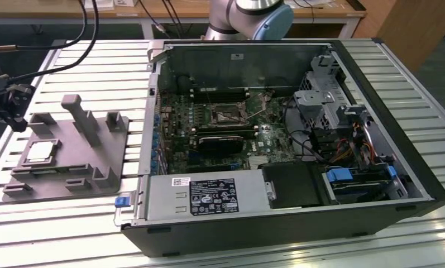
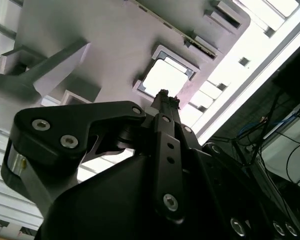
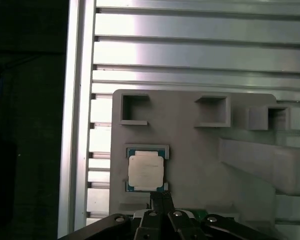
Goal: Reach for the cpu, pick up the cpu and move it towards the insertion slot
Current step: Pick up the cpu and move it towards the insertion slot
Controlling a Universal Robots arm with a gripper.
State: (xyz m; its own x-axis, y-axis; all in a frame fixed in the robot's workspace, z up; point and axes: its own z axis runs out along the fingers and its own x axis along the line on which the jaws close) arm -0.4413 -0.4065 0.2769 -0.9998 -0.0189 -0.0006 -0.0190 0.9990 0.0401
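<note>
the cpu (image 1: 42, 152) sits in a pocket of the fixture (image 1: 95, 162), near the fixture's end at the exterior view's left. the fixture lies flat on the table (image 1: 95, 61). the open computer case (image 1: 401, 145) lies on the same table, just beside the fixture, at the exterior view's right. the insertion slot (image 1: 226, 114) is inside the case, on the board, well apart from the cpu. a card (image 1: 220, 142) sits on the board, just in front of the slot. the gripper (image 3: 160, 199) hangs over the fixture, near the cpu.
</note>
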